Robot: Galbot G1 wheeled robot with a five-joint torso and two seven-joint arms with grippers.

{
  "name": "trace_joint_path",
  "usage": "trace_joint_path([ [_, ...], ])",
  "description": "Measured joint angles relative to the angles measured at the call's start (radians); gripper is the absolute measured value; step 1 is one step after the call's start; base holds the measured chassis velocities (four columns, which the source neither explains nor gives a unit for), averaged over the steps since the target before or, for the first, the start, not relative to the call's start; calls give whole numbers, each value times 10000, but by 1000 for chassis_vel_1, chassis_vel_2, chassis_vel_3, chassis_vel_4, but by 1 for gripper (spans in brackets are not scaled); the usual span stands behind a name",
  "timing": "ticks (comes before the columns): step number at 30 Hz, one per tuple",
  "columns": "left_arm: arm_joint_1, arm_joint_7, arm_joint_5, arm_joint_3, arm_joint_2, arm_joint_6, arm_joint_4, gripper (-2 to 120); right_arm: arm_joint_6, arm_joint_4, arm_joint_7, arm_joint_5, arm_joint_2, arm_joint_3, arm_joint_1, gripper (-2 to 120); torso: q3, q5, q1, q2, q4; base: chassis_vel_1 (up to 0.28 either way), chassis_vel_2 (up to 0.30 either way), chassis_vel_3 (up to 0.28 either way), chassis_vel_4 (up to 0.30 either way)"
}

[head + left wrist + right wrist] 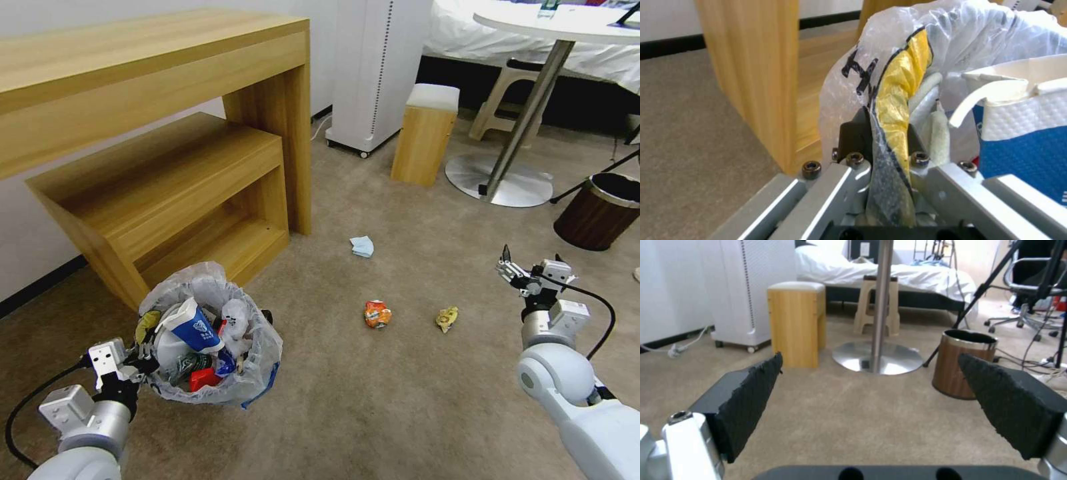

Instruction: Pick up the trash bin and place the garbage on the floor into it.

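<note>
At the lower left of your head view, your left gripper (141,351) is clenching the near rim of the small round trash bin lined with a crinkly translucent whitish plastic bag (257,373), and the bin is sitting low in the frame just in front of the light wooden two-tier desk (167,167). In your left wrist view you are seeing the black fingers (853,136) pinching the bag's edge together with a yellow wrapper (898,100) tucked against the rim. The bin is already holding a good deal: a blue-and-white paper cup (193,327) lying tilted on top, something red (203,379) beneath it, and crumpled white pieces beside them. Three bits of garbage are lying on the beige short-pile carpet floor (373,400): a crumpled pale blue paper (362,246) near the middle of the frame, an orange crushed wrapper (377,313) below it, and a small yellow wrapper (447,319) just to its right. Your right gripper (530,270) is hovering at the right of the head view, above the carpet and right of the yellow wrapper, released and holding nothing; in the right wrist view its black foam pads (751,396) are standing wide apart. A brown wood-grain bin with a metal rim (600,210) is standing at the far right edge.
</note>
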Motion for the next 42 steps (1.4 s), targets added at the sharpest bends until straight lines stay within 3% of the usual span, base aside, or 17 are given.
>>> trace_joint_path([
  [42,666,56,-167,29,51,108,-511,3,580,35,-381,-514,335,-24,-321,100,1,0,0,0,0,-1,-1,-1,-1],
])
